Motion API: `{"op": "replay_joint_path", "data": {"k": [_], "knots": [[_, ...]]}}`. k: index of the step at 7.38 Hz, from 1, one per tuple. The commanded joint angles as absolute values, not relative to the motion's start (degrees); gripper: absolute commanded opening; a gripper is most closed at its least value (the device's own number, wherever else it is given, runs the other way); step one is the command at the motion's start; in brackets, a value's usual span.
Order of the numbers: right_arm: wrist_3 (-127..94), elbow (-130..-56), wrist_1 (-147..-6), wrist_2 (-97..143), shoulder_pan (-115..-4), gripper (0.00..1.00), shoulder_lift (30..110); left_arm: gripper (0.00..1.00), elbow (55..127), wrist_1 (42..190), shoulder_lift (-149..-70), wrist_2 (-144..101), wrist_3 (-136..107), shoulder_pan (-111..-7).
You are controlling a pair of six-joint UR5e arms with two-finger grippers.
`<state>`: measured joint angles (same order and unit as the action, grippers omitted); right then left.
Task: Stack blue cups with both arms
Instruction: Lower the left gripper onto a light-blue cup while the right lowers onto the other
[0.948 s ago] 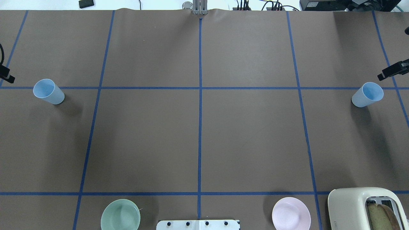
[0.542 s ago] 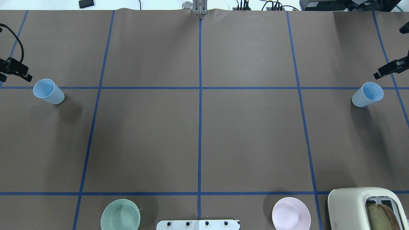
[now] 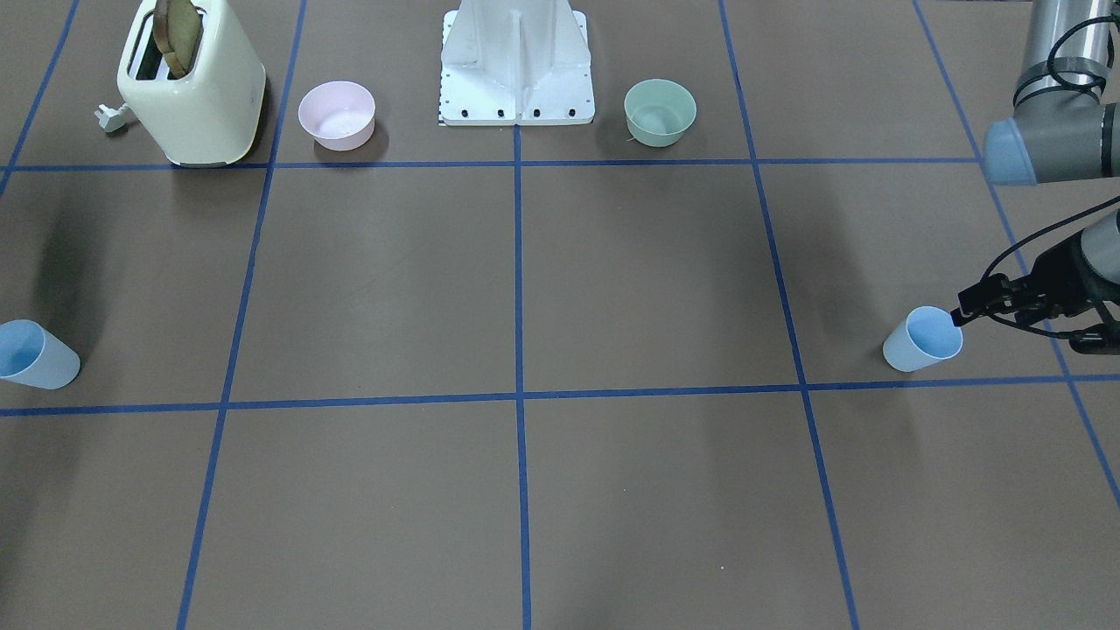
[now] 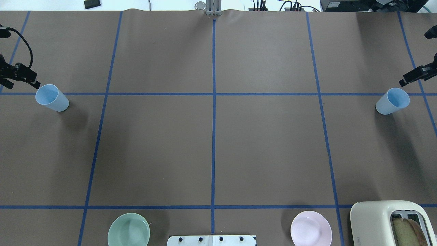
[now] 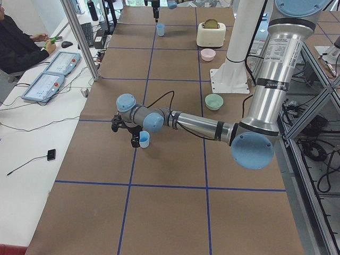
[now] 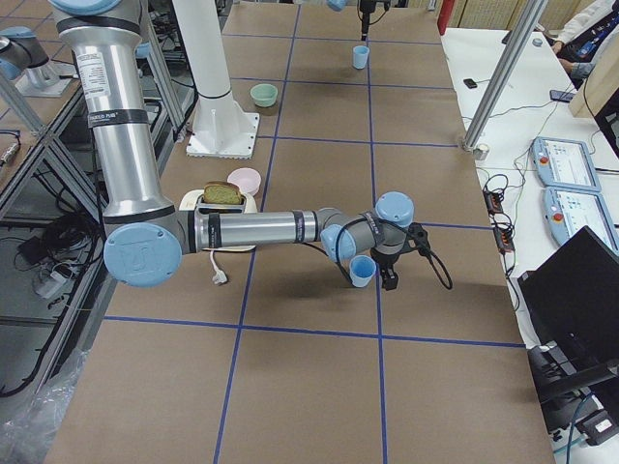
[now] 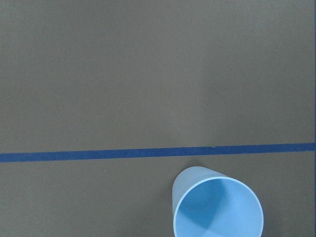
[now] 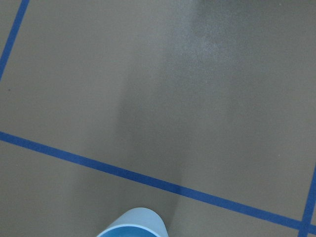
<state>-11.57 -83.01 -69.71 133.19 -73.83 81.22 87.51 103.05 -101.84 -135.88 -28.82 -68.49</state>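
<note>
Two light-blue cups stand upright and far apart on the brown table. The left cup (image 4: 52, 97) also shows in the front view (image 3: 923, 339) and low in the left wrist view (image 7: 217, 205). My left gripper (image 4: 20, 81) hovers just beyond its rim, apart from it, and its fingers look spread open and empty. The right cup (image 4: 392, 101) also shows in the front view (image 3: 35, 354), with its rim at the bottom edge of the right wrist view (image 8: 132, 224). My right gripper (image 4: 406, 81) is close above and behind it, seemingly open, holding nothing.
A pale green bowl (image 4: 128, 229) and a pale pink bowl (image 4: 311, 228) sit at the near edge beside the white base stand (image 4: 211, 240). A cream toaster (image 4: 389, 222) with a bread slice stands at the near right. Blue tape lines cross the table.
My left gripper has come in from the left edge towards the left cup. My right gripper has shifted slightly inward near the right cup. Neither cup has moved.
</note>
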Motion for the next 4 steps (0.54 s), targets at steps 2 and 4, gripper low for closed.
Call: {"op": "replay_joint_path", "data": {"k": [2,4], "knots": [[-11.7,-83.3,-69.5,133.4,-73.8,1.0,81.9,0.98,84.0,106.8,-102.0,-136.0,-28.9,-67.7],[-11.7,-83.3,-69.5,133.4,-73.8,1.0,82.0,0.98,83.4,107.1,-102.2,-136.0,-29.1,-67.3]]}}
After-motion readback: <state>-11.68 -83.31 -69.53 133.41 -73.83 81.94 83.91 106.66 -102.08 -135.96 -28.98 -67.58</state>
